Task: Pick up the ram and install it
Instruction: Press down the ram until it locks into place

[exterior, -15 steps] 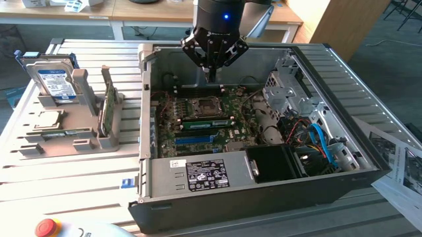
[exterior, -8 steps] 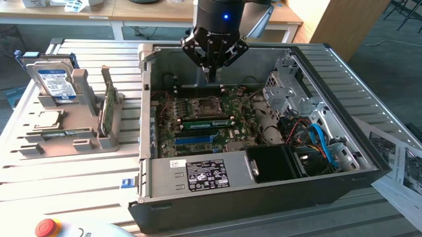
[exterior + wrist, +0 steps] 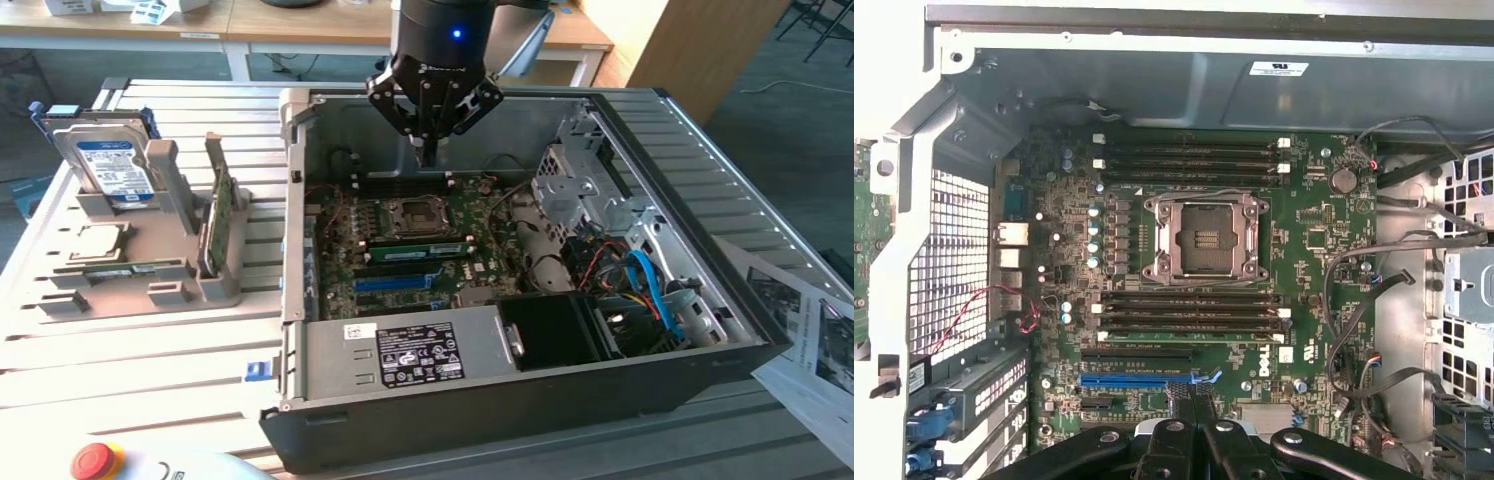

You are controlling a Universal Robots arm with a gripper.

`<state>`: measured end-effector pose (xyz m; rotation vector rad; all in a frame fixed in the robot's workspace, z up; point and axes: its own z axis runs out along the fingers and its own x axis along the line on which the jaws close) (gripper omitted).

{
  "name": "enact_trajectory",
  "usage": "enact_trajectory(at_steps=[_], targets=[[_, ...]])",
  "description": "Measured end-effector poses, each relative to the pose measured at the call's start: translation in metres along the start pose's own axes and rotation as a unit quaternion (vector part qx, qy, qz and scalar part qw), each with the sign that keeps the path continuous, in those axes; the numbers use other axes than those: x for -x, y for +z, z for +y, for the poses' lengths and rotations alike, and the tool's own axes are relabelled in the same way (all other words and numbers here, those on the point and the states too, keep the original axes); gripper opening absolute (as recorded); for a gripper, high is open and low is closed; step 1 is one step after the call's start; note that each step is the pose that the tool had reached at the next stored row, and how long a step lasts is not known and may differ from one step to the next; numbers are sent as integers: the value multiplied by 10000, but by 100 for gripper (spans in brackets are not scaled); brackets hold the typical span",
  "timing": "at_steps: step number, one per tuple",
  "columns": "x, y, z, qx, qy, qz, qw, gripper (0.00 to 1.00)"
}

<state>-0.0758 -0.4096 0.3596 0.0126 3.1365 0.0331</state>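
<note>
- Here, the gripper [image 3: 427, 150] of the robot arm hangs above the rear of the open computer case [image 3: 534, 400], its jaws pressed together on nothing, with the motherboard [image 3: 1304, 250] directly below.
- One ram [image 3: 215, 215] stick stands upright on edge in the grey holder [image 3: 160, 250] outside the case, on the exterior view's left, well apart from the gripper.
- A green stick already appears seated in a memory slot [image 3: 1194, 338] just below the empty processor socket [image 3: 1206, 238] in the wrist view; whether that stick is fully latched cannot be told.
- Beside the standing stick, the blue-labelled hard drive [image 3: 107, 165] is propped in the same holder, and a square silver processor chip [image 3: 91, 240] lies flat on its lower shelf.
- Risk, as a judgement: with the jaws together, any descent toward the board could strike the socket frame or the slot clips, since nothing cushions the fingertips.
- A further risk: the thin stick in the holder stands close to the holder's upright post, so a slightly off-line approach could nudge it askew or pinch the post instead.
- Loose cables [image 3: 1374, 290] near the drive cage [image 3: 587, 190] on the exterior view's right could snag an arm swinging low across the case.
- The case rests on a pale slatted metal table [image 3: 134, 370]; a red emergency stop button [image 3: 96, 460] sits at its near edge and printed sheets [image 3: 814, 340] lie at the exterior view's right.
- Behind, wooden desks [image 3: 294, 30] and a grey floor mark a workshop room.
</note>
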Motion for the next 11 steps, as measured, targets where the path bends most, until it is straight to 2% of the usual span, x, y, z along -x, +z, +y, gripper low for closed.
enact_trajectory(at_steps=[5, 11], targets=[[0, 0, 0, 2, 0, 28, 10000, 11], [0, 0, 0, 2, 0, 31, 10000, 11]])
